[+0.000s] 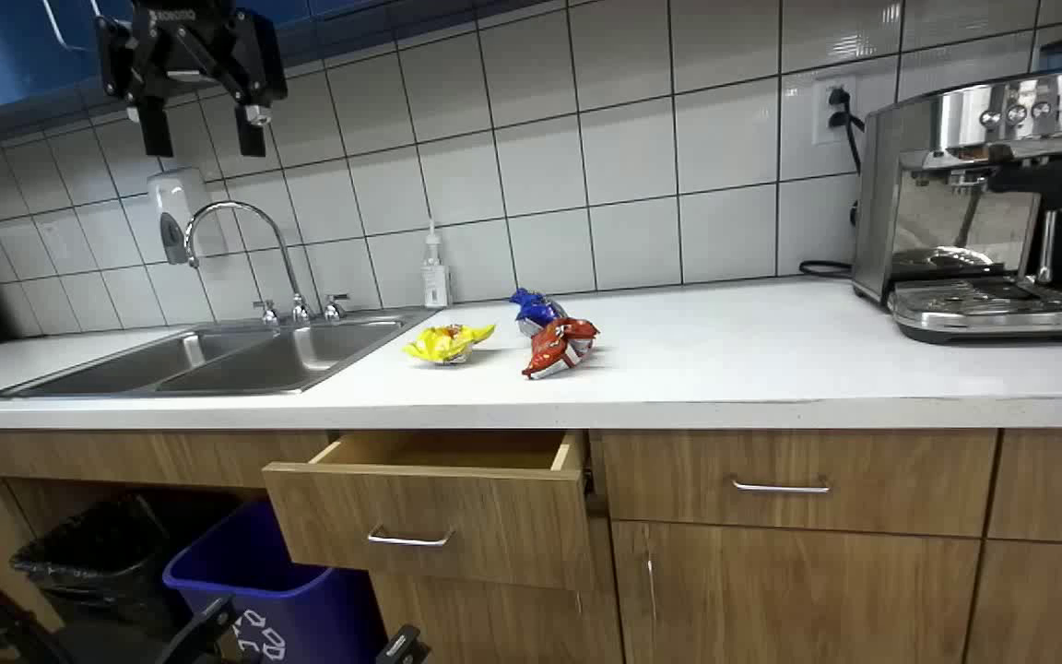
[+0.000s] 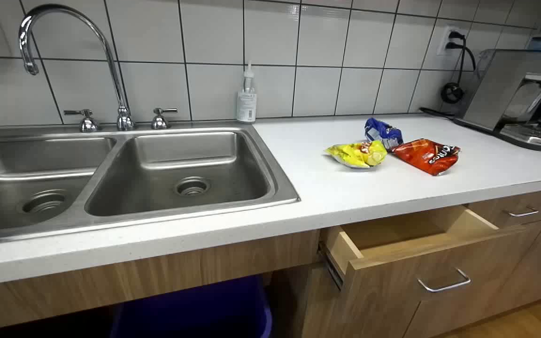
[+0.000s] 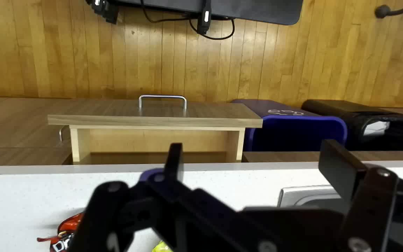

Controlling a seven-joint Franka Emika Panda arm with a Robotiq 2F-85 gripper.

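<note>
Fingers [image 1: 157, 134] wide apart, nothing between, high above counter [image 2: 327, 192]. Yellow bag [image 2: 359, 154] lies well below them on counter, beside sink [image 2: 277, 180], long axis roughly sinkward. Red bag [image 2: 423, 155], blue bag [image 2: 384, 134] farther from sink.

The end effector [image 1: 205, 143] is black, its housing [image 1: 182, 29] carrying pale "ROBOTIQ" lettering [image 1: 172, 15]. Its fingers [image 1: 157, 129] are plain, squared-off black bars, with small silvery-grey pieces [image 1: 257, 115] near their roots. In the wrist view, chunky round-ended black links [image 3: 372, 210] bear round, dull metallic screw heads [image 3: 383, 172]; the nearest parts are too blurred for finer detail.
</note>
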